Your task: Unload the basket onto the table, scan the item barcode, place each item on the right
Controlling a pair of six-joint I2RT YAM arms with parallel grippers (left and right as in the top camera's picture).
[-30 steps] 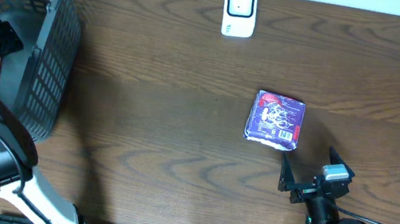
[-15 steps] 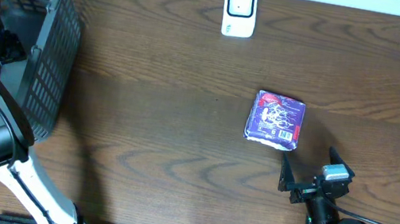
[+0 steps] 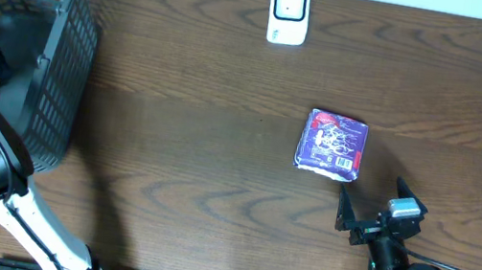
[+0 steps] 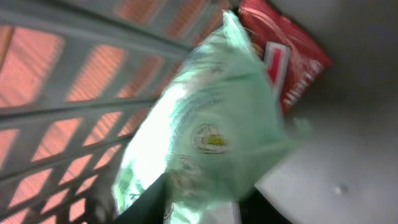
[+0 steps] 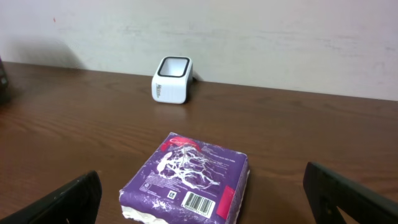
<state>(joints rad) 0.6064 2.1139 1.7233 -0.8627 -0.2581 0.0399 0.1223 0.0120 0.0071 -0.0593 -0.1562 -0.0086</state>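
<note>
- Right end effector [image 3: 370,187] at the near edge, jaws wide open and empty, just short of the purple packet [image 3: 332,143].
- Purple packet lies flat on the table [image 3: 181,145], right of centre, barcode up.
- Left end effector [image 4: 196,208] is inside the basket [image 3: 61,77], far left, against a green packet [image 4: 205,137] — can't tell if gripped.
- Step looks like picking an item; next, face its barcode to the scanner [image 3: 289,12], far centre.
</note>
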